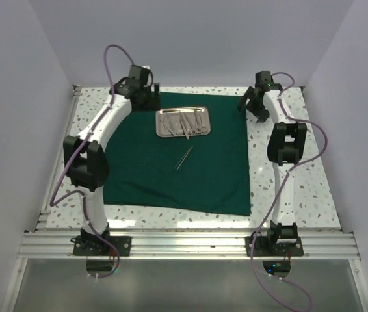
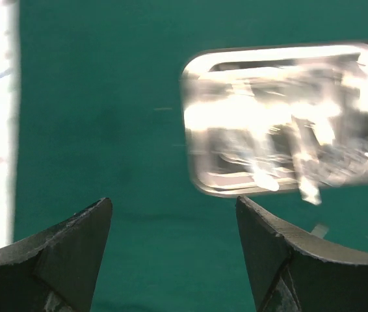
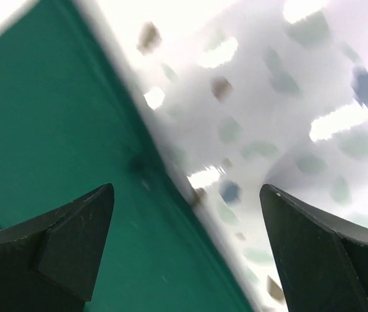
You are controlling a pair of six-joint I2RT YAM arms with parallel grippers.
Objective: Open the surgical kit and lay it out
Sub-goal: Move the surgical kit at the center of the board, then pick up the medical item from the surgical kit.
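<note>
The dark green cloth (image 1: 171, 175) lies spread flat on the table. A shiny steel tray (image 1: 183, 123) sits on its far middle part and holds several thin silver instruments. One slender instrument (image 1: 184, 158) lies loose on the cloth in front of the tray. My left gripper (image 1: 146, 99) is open and empty above the cloth's far left corner; its view shows the tray (image 2: 288, 120) blurred ahead. My right gripper (image 1: 251, 102) is open and empty above the cloth's far right edge (image 3: 73, 162).
The speckled white table top (image 1: 294, 188) shows around the cloth, also in the right wrist view (image 3: 281, 97). White walls close in the back and sides. An aluminium rail (image 1: 184, 246) runs along the near edge.
</note>
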